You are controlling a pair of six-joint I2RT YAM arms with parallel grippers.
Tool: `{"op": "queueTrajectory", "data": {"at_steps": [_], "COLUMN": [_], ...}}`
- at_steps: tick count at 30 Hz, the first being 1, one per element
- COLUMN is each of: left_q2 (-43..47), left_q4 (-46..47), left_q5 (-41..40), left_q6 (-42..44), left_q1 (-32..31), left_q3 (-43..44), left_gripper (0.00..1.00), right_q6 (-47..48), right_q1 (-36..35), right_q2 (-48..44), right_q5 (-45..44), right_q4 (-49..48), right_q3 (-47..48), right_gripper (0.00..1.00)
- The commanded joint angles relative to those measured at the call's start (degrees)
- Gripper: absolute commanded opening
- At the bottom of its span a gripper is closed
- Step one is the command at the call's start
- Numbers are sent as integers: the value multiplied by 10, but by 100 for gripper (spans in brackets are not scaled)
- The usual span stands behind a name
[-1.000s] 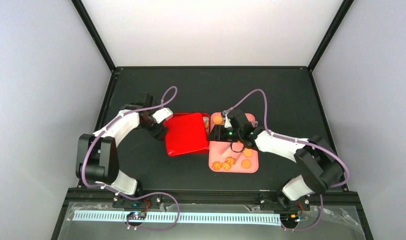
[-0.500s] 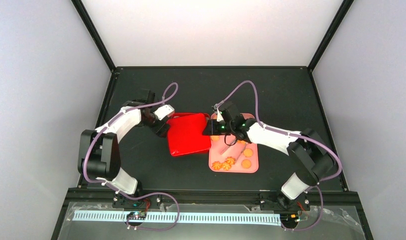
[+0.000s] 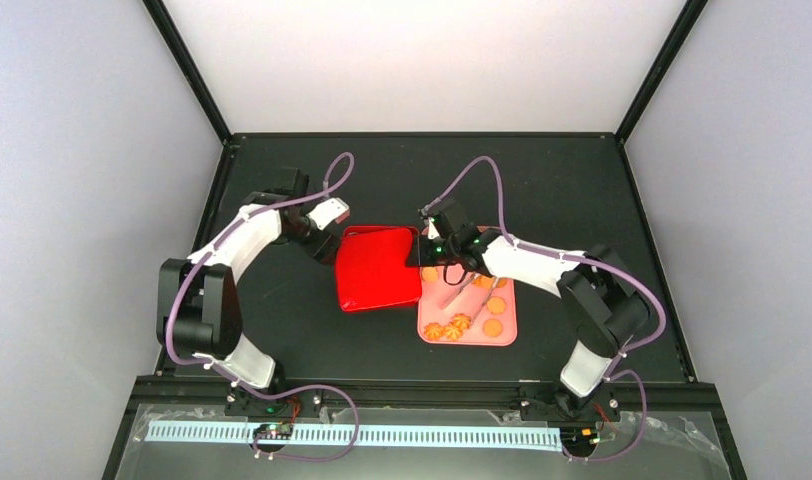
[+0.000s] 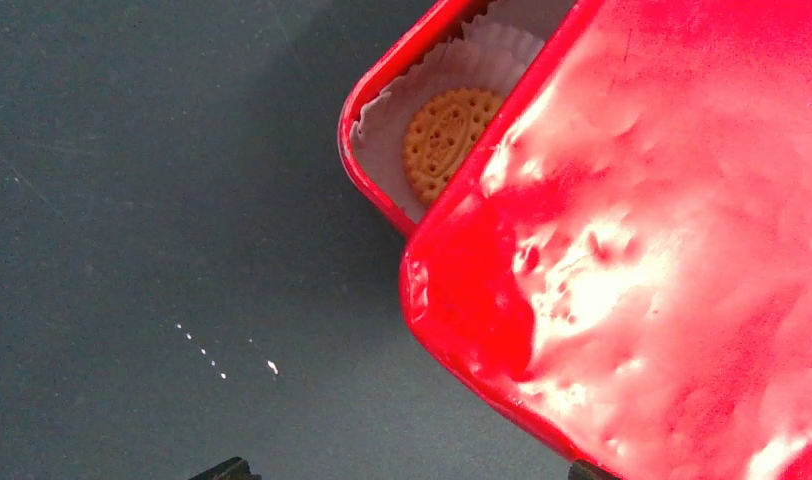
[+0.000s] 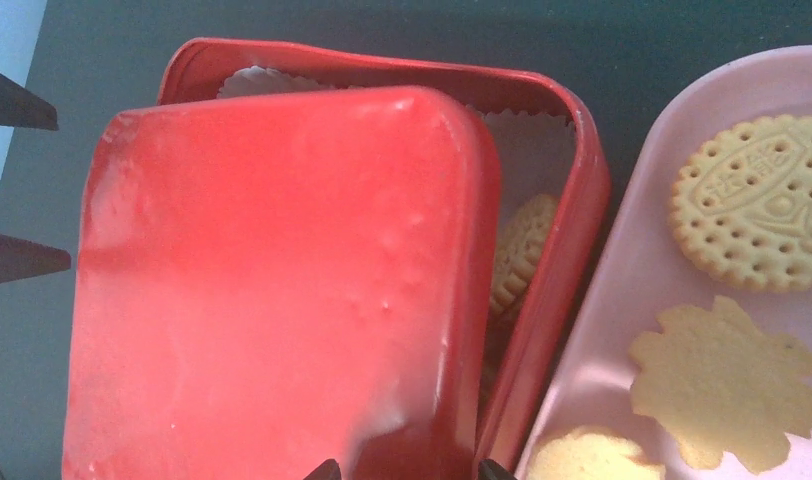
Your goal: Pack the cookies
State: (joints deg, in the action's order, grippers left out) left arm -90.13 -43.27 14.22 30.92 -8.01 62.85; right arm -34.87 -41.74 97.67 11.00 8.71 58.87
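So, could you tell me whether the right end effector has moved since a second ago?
Yes: the right end effector went leftward off the pink tray's middle, toward the red tin.

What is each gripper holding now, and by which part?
The left gripper holds nothing, jaws open. The right gripper straddles a corner of the red lid; whether it grips cannot be told.

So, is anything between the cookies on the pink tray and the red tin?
No, but the red lid lies askew over the red tin, covering most of its opening, leaving the cookies only narrow edge gaps.
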Motion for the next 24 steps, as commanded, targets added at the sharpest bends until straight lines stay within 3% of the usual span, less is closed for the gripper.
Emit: {"op": "queueTrajectory", "data": {"at_steps": [1, 10, 13, 15, 24], "left_q2": [-10, -18, -9, 1, 67], "left_q4": [-17, -22, -40, -66, -158], "left_q5": [18, 26, 16, 20, 111], "left_q6": [-12, -14, -10, -2, 81], "left_q1": [-3, -3, -3, -3, -12], "left_q3": [29, 33, 40, 48, 4], "left_gripper": [83, 84, 97, 99, 99], "right_q6": [-10, -21, -25, -25, -44], "right_q1": [0, 3, 7, 9, 15], "right_q2": [18, 45, 51, 54, 59], "right_q5": [-11, -20, -22, -28, -44], "right_q4": [2, 13, 19, 24, 38], "right_q3": [19, 34, 40, 43, 53], "right_gripper": [35, 28, 26, 25, 22]}}
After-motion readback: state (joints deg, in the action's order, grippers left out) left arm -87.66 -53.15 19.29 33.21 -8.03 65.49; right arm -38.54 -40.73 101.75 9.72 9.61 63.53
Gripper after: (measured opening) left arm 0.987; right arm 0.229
